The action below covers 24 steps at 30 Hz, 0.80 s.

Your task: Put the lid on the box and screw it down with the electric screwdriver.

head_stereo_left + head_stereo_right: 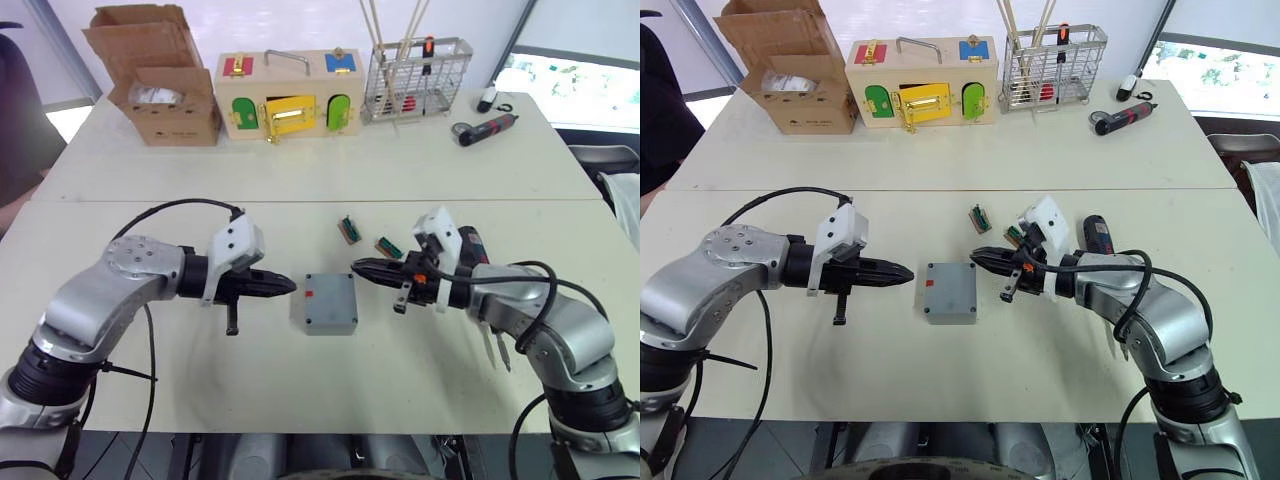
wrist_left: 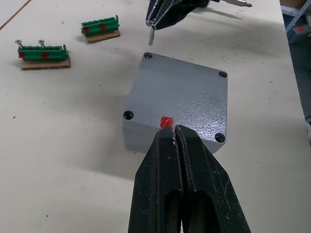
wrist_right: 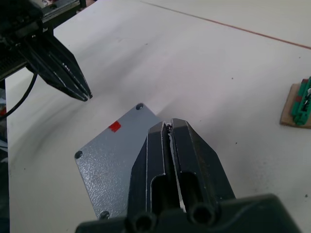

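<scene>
The grey lid [image 1: 325,300] lies flat on top of the grey box [image 2: 141,141] at mid-table, its four corner holes showing. A small red mark sits at its left edge. My left gripper [image 1: 290,285] is shut and empty, its tips just left of the lid by the red mark. From the right, my right gripper [image 1: 355,267] hovers at the lid's far right corner, shut on a small screw [image 2: 151,36] that hangs from its tips. The black electric screwdriver [image 1: 1095,235] lies on the table behind my right forearm, partly hidden.
Two green screw holders [image 1: 349,229] [image 1: 388,247] lie just behind the box. Along the far edge stand a cardboard carton [image 1: 165,95], a wooden latch box [image 1: 288,95] and a wire basket [image 1: 415,80]. A small red-and-black angled driver [image 1: 487,127] lies far right.
</scene>
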### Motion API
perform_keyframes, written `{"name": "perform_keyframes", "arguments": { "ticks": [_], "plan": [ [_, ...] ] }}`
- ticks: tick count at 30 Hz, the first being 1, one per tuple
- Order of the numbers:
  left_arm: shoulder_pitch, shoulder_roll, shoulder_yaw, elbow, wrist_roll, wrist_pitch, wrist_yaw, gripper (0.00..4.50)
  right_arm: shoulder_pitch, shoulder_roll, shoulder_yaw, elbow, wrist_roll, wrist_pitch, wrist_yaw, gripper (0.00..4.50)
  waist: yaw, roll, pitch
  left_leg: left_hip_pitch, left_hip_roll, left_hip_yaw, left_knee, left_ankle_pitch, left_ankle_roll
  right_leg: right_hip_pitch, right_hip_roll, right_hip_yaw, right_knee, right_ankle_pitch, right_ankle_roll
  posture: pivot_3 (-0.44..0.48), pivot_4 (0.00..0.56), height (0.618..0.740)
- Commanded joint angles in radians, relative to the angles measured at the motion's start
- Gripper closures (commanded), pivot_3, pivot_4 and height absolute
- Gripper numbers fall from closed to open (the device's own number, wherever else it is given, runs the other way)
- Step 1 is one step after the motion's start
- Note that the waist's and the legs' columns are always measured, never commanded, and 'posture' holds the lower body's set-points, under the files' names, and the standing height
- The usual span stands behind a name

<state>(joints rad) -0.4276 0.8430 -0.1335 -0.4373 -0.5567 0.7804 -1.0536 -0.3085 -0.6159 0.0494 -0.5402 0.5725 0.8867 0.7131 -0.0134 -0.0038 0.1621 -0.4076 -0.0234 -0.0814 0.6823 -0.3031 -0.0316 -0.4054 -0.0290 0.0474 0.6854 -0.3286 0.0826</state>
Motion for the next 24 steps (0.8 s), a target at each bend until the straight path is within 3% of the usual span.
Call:
{"name": "perform_keyframes", "arguments": {
  "ticks": [1,24],
  "plan": [
    [-0.021,-0.003,0.006,-0.033,-0.007,0.005,0.01,4.5,-0.001,-0.002,0.007,-0.004,0.001,-0.022,0.005,4.47,0.0,0.0,0.0,0.0,0.0,0.0,0.0,0.0,0.0,0.0,0.0,0.0,0.0,0.0,0.0,0.0,0.15,0.74],
    [-0.033,-0.019,0.002,-0.03,-0.003,0.016,0.02,4.5,0.002,0.017,0.047,0.035,-0.046,-0.068,-0.008,4.47,0.0,0.0,0.0,0.0,0.0,0.0,0.0,0.0,0.0,0.0,0.0,0.0,0.0,0.0,0.0,0.0,0.15,0.74]
  ]
}}
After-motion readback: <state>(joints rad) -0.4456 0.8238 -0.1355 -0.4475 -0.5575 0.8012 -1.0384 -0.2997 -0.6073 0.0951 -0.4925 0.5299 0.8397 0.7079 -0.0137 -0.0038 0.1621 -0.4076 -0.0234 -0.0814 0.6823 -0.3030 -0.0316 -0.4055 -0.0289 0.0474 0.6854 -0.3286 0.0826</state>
